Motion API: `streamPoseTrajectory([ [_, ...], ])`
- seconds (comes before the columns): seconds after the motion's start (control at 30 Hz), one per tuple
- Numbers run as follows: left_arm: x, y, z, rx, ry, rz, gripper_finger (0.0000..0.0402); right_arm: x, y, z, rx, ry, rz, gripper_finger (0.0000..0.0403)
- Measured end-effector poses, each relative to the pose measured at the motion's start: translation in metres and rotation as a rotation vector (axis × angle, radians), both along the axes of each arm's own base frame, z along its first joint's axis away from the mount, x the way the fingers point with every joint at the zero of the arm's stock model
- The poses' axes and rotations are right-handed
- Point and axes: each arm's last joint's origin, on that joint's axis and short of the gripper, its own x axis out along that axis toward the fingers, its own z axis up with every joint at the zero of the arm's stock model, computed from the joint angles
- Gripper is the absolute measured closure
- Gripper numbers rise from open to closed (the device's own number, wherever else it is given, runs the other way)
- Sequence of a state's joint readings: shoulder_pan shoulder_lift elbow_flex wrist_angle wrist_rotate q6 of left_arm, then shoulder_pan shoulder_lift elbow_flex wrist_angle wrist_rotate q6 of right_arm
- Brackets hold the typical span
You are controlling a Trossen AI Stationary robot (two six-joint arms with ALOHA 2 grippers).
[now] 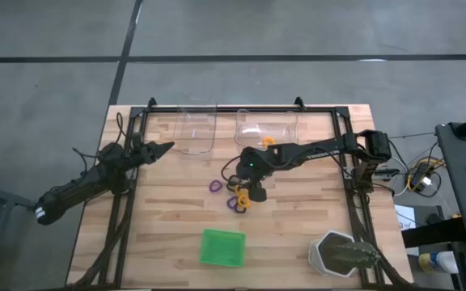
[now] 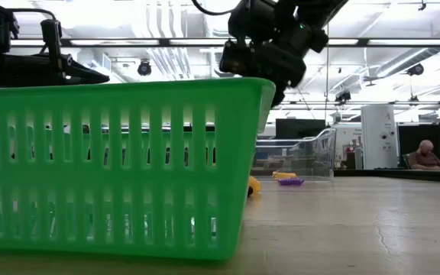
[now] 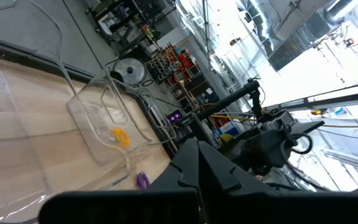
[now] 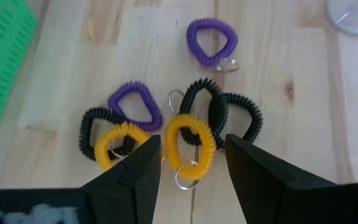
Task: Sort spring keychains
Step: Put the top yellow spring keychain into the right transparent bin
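A: So, where do we find the right gripper (image 4: 191, 163)?

B: We see it over the middle of the table (image 1: 298, 234), fingers (image 4: 132, 168) partly open and holding nothing. An orange spring keychain (image 4: 190, 144) lies on the wood straight below the gap.

A: And the rest of the pile?

B: We count a second orange one (image 4: 120, 144) at six o'clock of the first, touching a black coil (image 4: 92, 134). A purple one (image 4: 135, 106) sits at seven o'clock, two more black coils (image 4: 235, 118) at ten o'clock. A lone purple keychain (image 4: 211, 41) lies apart at nine o'clock.

A: Anything already sorted?

B: We spot an orange keychain (image 1: 269, 141) in the right-hand clear tray (image 1: 285, 121); the left clear tray (image 1: 194, 129) is beside it. The green tray (image 1: 222, 246) sits at six o'clock of the pile.

A: The left gripper (image 1: 167, 147)?

B: We see it waiting at the table's nine o'clock edge, its fingers closed to a point, holding nothing.
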State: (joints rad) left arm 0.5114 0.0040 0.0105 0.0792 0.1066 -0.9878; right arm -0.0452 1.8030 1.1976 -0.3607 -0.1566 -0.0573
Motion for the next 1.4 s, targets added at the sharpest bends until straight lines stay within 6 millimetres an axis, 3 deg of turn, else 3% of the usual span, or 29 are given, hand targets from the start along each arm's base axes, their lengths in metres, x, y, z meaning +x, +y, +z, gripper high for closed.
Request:
streamPoseTrajectory([
  [0.4, 0.000, 0.000, 0.000, 0.001, -0.001, 0.000, 0.0402, -0.017, 0.007, -0.034, 0.012, 0.023, -0.062, 0.0232],
  [0.87, 0.000, 0.000, -0.001, -0.006, 0.007, 0.000, 0.0402, -0.018, 0.006, -0.049, 0.040, -0.017, -0.176, 0.0232],
  [1.03, 0.000, 0.000, -0.001, -0.010, 0.008, 0.000, 0.0402, -0.010, 0.006, -0.064, 0.060, 0.027, -0.202, 0.0232],
  [1.17, 0.001, 0.000, -0.001, -0.017, 0.010, -0.001, 0.0402, 0.006, 0.006, -0.064, 0.088, 0.015, -0.242, 0.0235],
  [1.4, 0.001, 0.001, -0.002, -0.021, 0.016, -0.001, 0.0402, 0.023, 0.008, -0.062, 0.089, 0.125, -0.254, 0.0280],
])
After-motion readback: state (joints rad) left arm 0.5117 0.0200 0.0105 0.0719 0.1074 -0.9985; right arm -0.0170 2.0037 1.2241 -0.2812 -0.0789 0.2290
